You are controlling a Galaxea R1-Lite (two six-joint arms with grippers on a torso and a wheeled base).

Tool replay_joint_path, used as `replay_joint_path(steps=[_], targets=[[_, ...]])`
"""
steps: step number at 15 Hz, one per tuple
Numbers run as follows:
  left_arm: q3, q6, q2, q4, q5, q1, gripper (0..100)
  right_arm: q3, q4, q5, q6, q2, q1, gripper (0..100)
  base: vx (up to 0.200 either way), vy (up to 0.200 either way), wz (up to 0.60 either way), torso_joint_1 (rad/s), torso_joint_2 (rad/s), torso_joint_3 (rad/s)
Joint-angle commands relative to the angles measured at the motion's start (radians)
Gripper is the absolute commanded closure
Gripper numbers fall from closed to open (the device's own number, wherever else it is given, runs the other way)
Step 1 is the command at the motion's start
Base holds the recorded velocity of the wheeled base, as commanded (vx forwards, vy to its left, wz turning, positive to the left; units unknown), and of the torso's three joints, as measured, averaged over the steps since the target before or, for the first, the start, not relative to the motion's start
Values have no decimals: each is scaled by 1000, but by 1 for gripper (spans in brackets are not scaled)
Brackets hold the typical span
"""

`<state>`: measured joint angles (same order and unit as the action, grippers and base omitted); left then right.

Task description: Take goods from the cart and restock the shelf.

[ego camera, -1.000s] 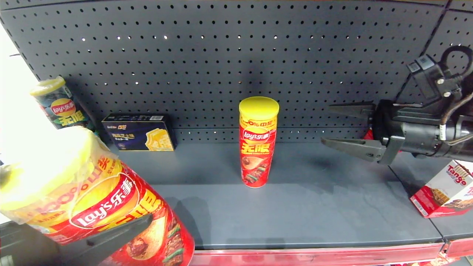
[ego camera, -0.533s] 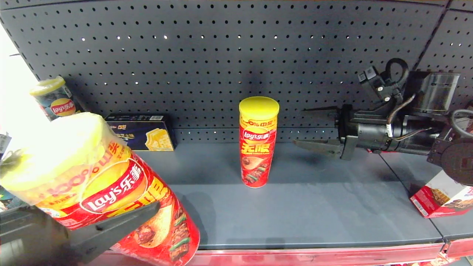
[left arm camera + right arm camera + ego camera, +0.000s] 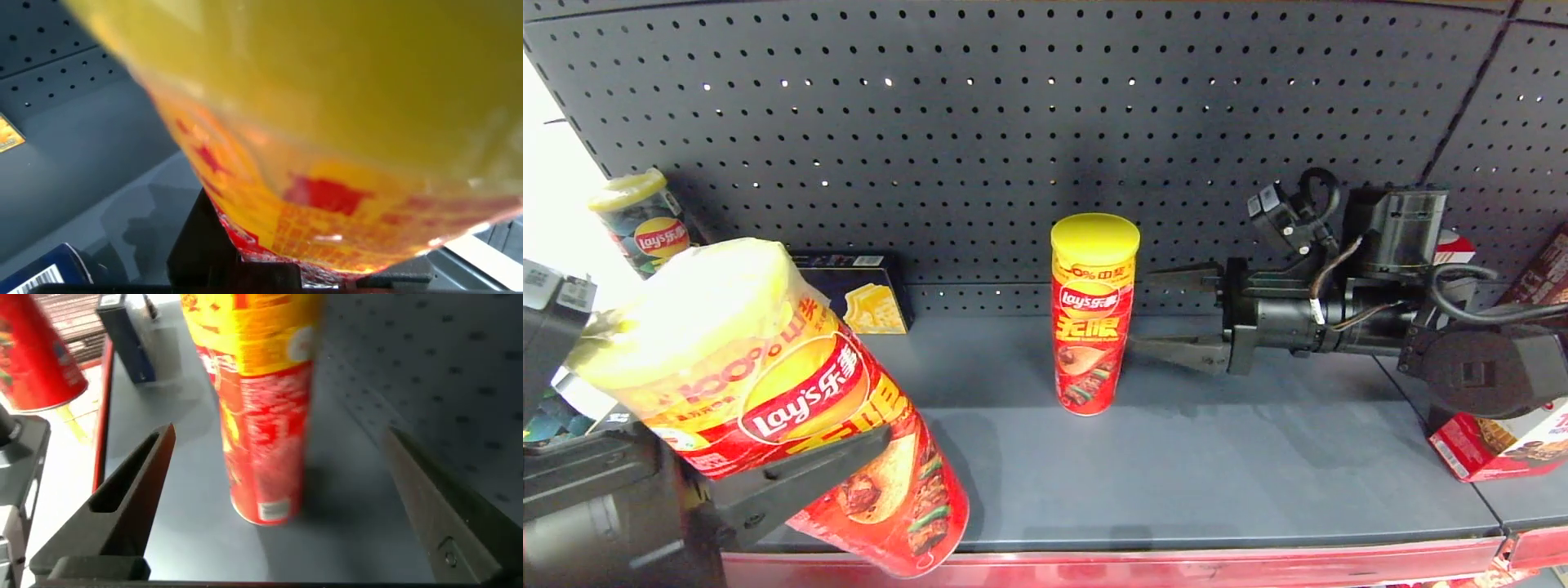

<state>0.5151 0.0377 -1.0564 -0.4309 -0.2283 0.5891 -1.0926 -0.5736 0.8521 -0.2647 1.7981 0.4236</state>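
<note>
Left gripper (image 3: pixel 841 433) is clamped on a red and yellow chip can (image 3: pixel 784 392), one dark finger (image 3: pixel 792 482) crossing its front, the other hidden behind it. This held can is tilted, its yellow lid up and away from the standing can (image 3: pixel 1094 318) and its base hanging over the front lip of the shelf (image 3: pixel 1217 457). It sits well to the left of the standing can and nearer the shelf's front edge. In the left wrist view the held can (image 3: pixel 327 122) is pressed close to the lens.

The standing can is upright at mid-shelf with a yellow lid. Right gripper (image 3: pixel 1141 314) lies level just to its right, jaws spread wide and holding nothing. In the right wrist view the standing can (image 3: pixel 261 433) lines up with the gap between the two fingers (image 3: pixel 131 498), and the tips seem to stop just short of its side, though I cannot be sure they are clear of it.

Behind the standing can runs a dark pegboard (image 3: pixel 1013 122). To its left, against that board, a dark blue box (image 3: pixel 858 294) lies partly behind the held can. Farther left stands a dark can (image 3: pixel 645 224) with a pale yellow lid. Well to the right of the standing can, a red and white box (image 3: pixel 1503 441) rests on the shelf under the right arm.
</note>
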Motion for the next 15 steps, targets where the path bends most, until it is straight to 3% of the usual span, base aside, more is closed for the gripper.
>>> replay_joint_path(steps=[1, 15], targets=[[0, 1, -2, 0, 0, -8, 100, -12, 0, -1, -1, 32, 29, 0, 0, 0, 0, 0, 0, 0], [-3, 4, -2, 0, 1, -17, 100, -179, -23, -2, -1, 228, 89, 0, 0, 0, 0, 0, 0, 0]])
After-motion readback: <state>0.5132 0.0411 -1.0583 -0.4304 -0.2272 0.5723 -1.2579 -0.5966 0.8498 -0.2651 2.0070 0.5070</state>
